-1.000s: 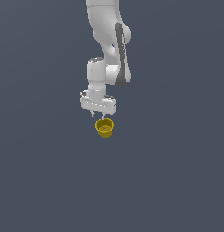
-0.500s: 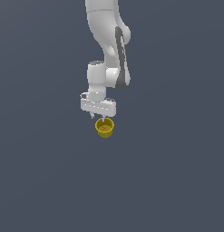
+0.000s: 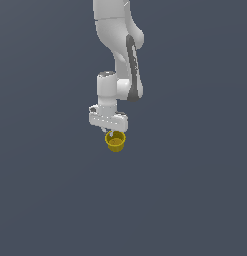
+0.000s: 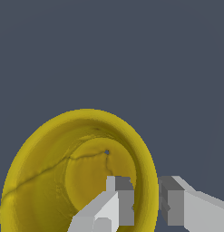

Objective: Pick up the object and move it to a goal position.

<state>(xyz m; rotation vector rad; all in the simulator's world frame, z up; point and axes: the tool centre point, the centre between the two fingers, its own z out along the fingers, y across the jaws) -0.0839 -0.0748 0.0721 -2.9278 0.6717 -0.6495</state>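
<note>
The yellow cup stands upright with its round rim up, just under the white hand in the exterior view. It fills the lower part of the wrist view, where I look down into it. My gripper straddles the cup's wall: one finger is inside the cup and the other finger is outside it. Both press close against the wall near the rim, so the gripper is shut on the cup.
A plain dark grey surface surrounds the cup on all sides. The white arm rises straight above the hand. No goal marker shows in either view.
The hand has come down a little over the cup. The cup has stayed in the same place.
</note>
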